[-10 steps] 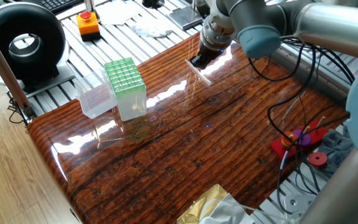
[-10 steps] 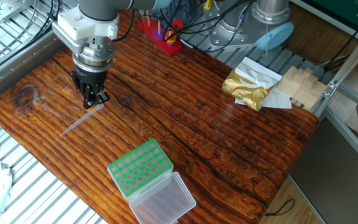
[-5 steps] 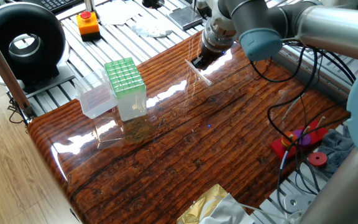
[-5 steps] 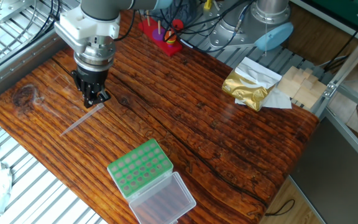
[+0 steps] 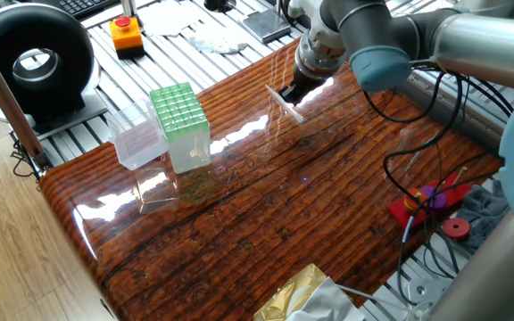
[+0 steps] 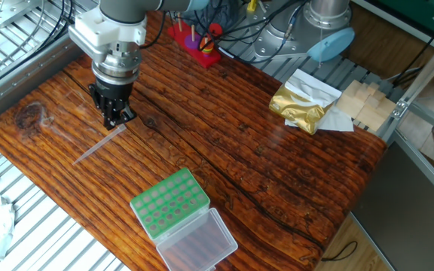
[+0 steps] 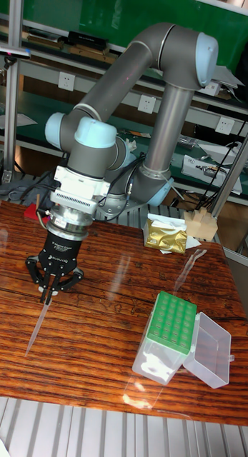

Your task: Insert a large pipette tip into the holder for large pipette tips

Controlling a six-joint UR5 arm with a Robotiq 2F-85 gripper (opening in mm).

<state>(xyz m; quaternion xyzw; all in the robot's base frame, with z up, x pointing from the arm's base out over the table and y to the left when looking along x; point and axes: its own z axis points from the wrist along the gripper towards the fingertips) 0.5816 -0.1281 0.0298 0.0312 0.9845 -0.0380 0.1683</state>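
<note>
The large pipette tip [image 7: 38,323] lies on the wooden table below my gripper [image 7: 49,287], not held, its thick end near the fingers and its point reaching away from them. In the other fixed view the tip [image 6: 96,147] runs from the gripper [image 6: 116,120] toward the table's metal-railed edge. In one fixed view it shows only as a faint pale streak [image 5: 286,101] below the gripper [image 5: 291,90].

Fingers: mostly closed near the tip's thick end, not clamped on it.

Position: gripper and tip are near one long edge of the table, toward the corner by the red peg stand [image 6: 194,41].

The holder for large pipette tips [image 6: 170,203] stands near the opposite end of that long edge, well apart from the gripper. Its green grid top [image 7: 170,321] faces up and its clear lid [image 7: 209,350] is swung open, lying beside the box. In one fixed view the holder [image 5: 181,120] is upright, lid [image 5: 136,143] on the side away from the arm.

Near the table's far long edge, seen from the other fixed view, lie a gold foil packet [image 6: 301,105] on white paper and a stack of pale wooden blocks [image 6: 364,102]. One fixed view also shows an orange box with a red button [image 5: 125,34] off the table.
</note>
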